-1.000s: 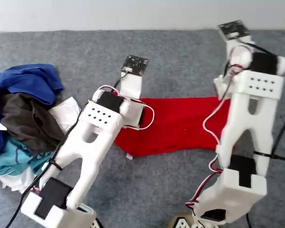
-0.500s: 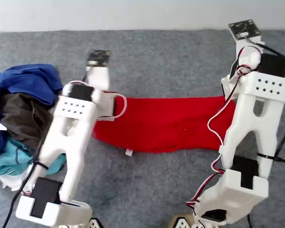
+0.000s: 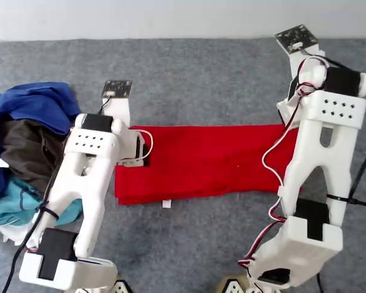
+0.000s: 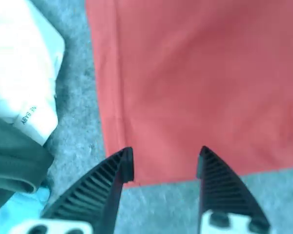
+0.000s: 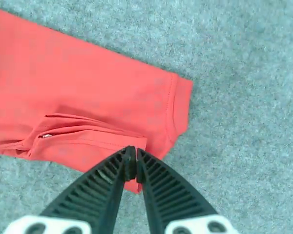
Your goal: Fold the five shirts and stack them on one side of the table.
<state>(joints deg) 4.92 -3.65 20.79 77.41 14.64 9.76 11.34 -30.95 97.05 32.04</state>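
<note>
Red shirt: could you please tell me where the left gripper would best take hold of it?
Probably the left-end corner, where the hem meets the long edge. The shirt lies flat, so come straight down from above; the open left gripper hangs over that edge and could pinch it there.

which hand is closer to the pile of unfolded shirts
Left. The left hand is over the end of the red shirt that lies right beside the pile of shirts. The right hand is at the opposite end, the shirt's whole length from the pile.
</note>
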